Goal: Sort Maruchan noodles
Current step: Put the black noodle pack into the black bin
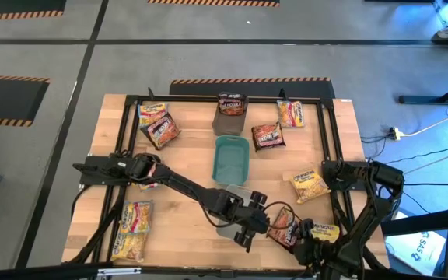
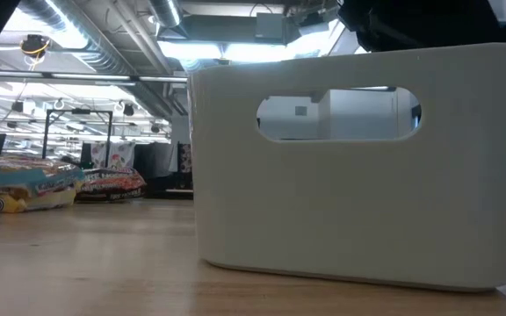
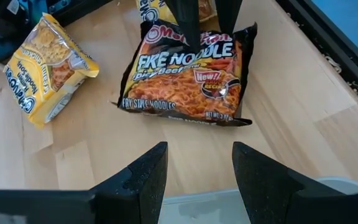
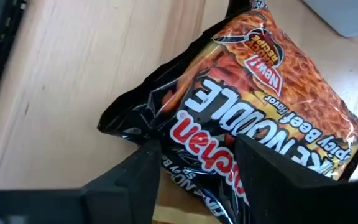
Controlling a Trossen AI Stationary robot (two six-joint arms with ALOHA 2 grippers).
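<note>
A dark red-brown Maruchan packet [image 1: 284, 228] [image 3: 188, 78] lies flat on the wooden table near its front edge. My right gripper [image 1: 300, 233] [image 4: 197, 149] points steeply down over one short end of it. Its fingers are apart, and that end shows between them. My left gripper [image 1: 253, 225] [image 3: 194, 158] hovers open just left of the packet and holds nothing. One yellow packet [image 1: 323, 231] lies beside the right gripper, and another yellow packet [image 1: 308, 185] [image 3: 45, 68] lies farther back. My right gripper comes from above at the dark packet's printed end [image 4: 197, 134], one finger [image 3: 186, 28] over the logo and the other [image 3: 229, 14] near the end's edge. I cannot tell whether the fingertips touch it. The packet's far end rests on the table.
A clear tray [image 1: 225, 229] [image 2: 358, 167] sits under my left arm, with a teal tray [image 1: 232, 159] and a dark grey tray [image 1: 229, 123] behind it. Other packets lie at the far left [image 1: 159, 124], the far right [image 1: 269, 136] and the near left [image 1: 133, 229].
</note>
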